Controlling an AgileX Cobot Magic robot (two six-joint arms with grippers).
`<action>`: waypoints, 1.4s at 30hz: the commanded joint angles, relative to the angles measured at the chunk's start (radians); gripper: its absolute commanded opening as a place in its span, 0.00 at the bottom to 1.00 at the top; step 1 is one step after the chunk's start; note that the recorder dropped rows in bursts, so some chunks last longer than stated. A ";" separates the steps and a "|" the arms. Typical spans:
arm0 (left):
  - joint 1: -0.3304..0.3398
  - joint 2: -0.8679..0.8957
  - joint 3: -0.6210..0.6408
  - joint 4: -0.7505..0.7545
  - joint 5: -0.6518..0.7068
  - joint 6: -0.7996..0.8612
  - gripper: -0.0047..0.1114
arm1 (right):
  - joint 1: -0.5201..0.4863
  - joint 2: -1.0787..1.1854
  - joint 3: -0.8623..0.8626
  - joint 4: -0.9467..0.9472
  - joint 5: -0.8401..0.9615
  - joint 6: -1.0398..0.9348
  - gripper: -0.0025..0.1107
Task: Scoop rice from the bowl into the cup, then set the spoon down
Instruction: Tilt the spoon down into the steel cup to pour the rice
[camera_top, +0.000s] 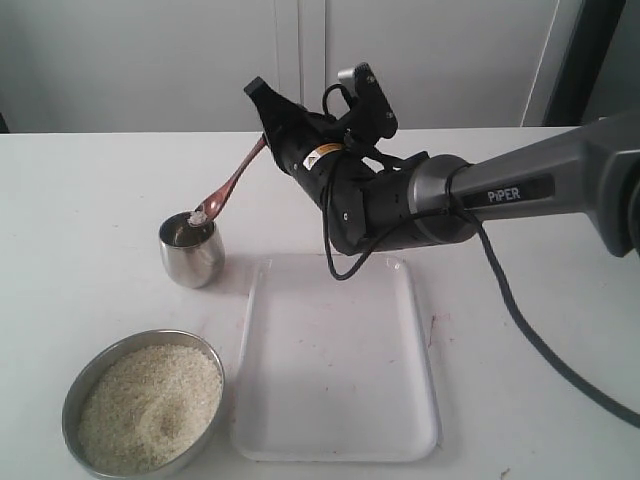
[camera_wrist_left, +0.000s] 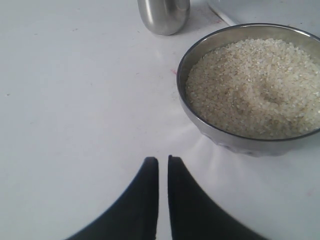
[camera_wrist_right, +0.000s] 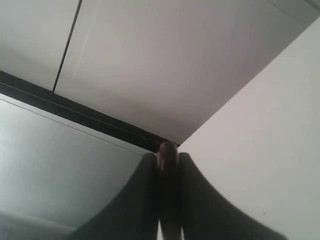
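Right, starting far left: the left gripper (camera_wrist_left: 160, 161) is out of the exterior shot altogether. Its own camera shows two black fingers pressed nearly together with nothing between them, over bare white table (camera_wrist_left: 75, 100). Next, near left, sits the wide grey metal bowl (camera_top: 72, 392), its near edge clipped by the frame and filled with off-white rice grains (camera_top: 150, 408). Further back, the small shiny steel cup (camera_top: 191, 255) stands upright. Its inside is too dark to judge, and the left wrist view cuts off its top. The slim reddish-brown wooden spoon (camera_top: 235, 180) slants down, its oval end right over the cup's mouth with a few pale grains on it. Up the handle, the right gripper (camera_top: 265, 125) is clamped on the far end; the right wrist view gives only a blurred stub between dark fingers. Right of the cup, a white rectangular plastic tray (camera_top: 335, 370) lies flat.
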 joint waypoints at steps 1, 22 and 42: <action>0.004 -0.003 0.005 -0.007 0.003 0.004 0.16 | -0.005 -0.001 -0.007 -0.007 -0.001 -0.015 0.02; 0.004 -0.003 0.005 -0.007 0.003 0.004 0.16 | -0.005 -0.001 -0.063 -0.116 0.060 -0.119 0.02; 0.004 -0.003 0.005 -0.007 0.003 0.004 0.16 | -0.005 -0.001 -0.063 -0.197 0.012 -0.119 0.02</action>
